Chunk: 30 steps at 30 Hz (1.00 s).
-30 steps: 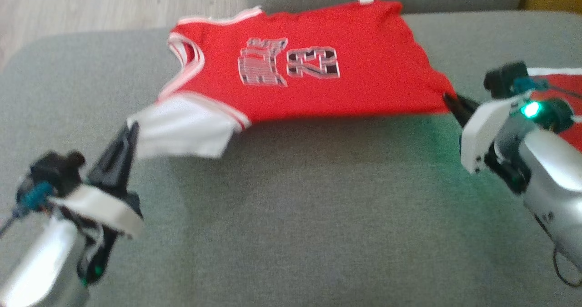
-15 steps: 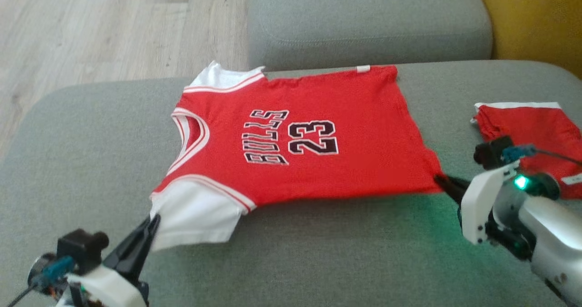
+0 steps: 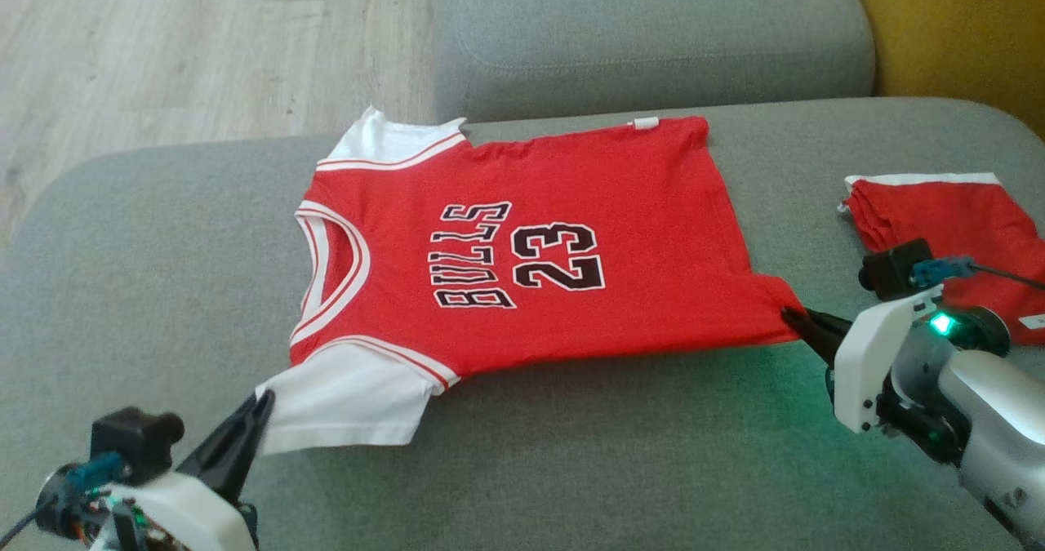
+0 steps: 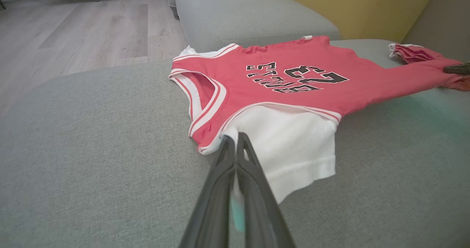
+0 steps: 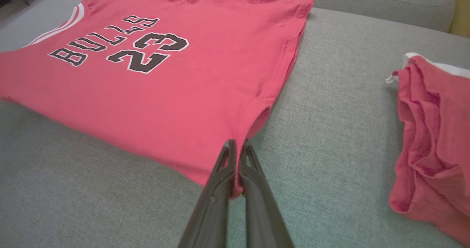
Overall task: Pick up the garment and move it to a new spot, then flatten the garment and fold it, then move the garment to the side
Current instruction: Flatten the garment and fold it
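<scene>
The garment (image 3: 571,208) is a red jersey with white sleeves and "BULLS 23" printed on it, spread front-up on the grey sofa seat. My left gripper (image 3: 263,400) is shut on the near white sleeve's corner (image 4: 235,136). My right gripper (image 3: 790,316) is shut on the near hem corner (image 5: 235,145). The near edge stretches between both grips, slightly lifted off the cushion. The garment (image 4: 293,82) and the garment (image 5: 147,68) appear again in the wrist views, where the far sleeve and far hem rest on the seat.
A second red cloth (image 3: 947,216) with white trim lies bunched at the right, also seen as the red cloth (image 5: 429,130). Another grey seat section lies behind the sofa seat (image 3: 571,469). Wooden floor (image 3: 163,45) lies beyond the left edge; a yellow wall (image 3: 955,28) stands at far right.
The head camera has tilted, shifting the whole picture. Both grippers have drawn the jersey toward me, and it now lies flatter on the seat.
</scene>
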### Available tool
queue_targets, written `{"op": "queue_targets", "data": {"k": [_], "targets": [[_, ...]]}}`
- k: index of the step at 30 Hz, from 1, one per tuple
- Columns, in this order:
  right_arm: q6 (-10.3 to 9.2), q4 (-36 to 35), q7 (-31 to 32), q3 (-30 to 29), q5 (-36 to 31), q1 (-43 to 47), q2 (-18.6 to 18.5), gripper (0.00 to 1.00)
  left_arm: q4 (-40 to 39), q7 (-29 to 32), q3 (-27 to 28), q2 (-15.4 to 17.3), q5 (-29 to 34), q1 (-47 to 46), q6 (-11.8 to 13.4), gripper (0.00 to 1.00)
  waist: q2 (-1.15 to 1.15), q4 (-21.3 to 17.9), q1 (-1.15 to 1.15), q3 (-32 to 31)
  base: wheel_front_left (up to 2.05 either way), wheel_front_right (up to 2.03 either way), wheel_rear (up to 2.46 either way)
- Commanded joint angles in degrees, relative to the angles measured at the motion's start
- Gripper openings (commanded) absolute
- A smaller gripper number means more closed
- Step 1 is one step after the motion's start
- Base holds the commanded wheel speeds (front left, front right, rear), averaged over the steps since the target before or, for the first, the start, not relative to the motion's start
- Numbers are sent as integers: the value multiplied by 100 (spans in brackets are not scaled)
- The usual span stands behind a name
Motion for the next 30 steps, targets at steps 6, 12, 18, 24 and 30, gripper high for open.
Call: {"op": "queue_targets", "data": {"k": [6, 12, 18, 24, 30], "targets": [[-4, 73, 68, -262, 4, -290, 112, 0, 64, 304, 292, 201, -91, -807, -50, 0, -1, -75, 0, 255, 0, 0, 0], [-4, 232, 166, -346, -56, -510, 269, 0, 383, 706, 172, 197, -36, -1366, -202, 0, -1, -68, 0, 490, 0, 0, 0], [-4, 453, 326, -405, -61, -822, 428, 0, 808, 1188, 33, 122, -6, -2063, -405, 0, -1, -37, 0, 704, 0, 0, 0], [-4, 756, 536, -418, -82, -1216, 588, 0, 1357, 1533, -117, -3, 123, -2805, -616, 0, -1, -22, 0, 992, 0, 0, 0], [-4, 1009, 653, -406, -132, -1566, 703, 0, 1894, 1579, -334, -151, 466, -3491, -784, 0, -1, -8, 0, 1256, 0, 0, 0]]}}
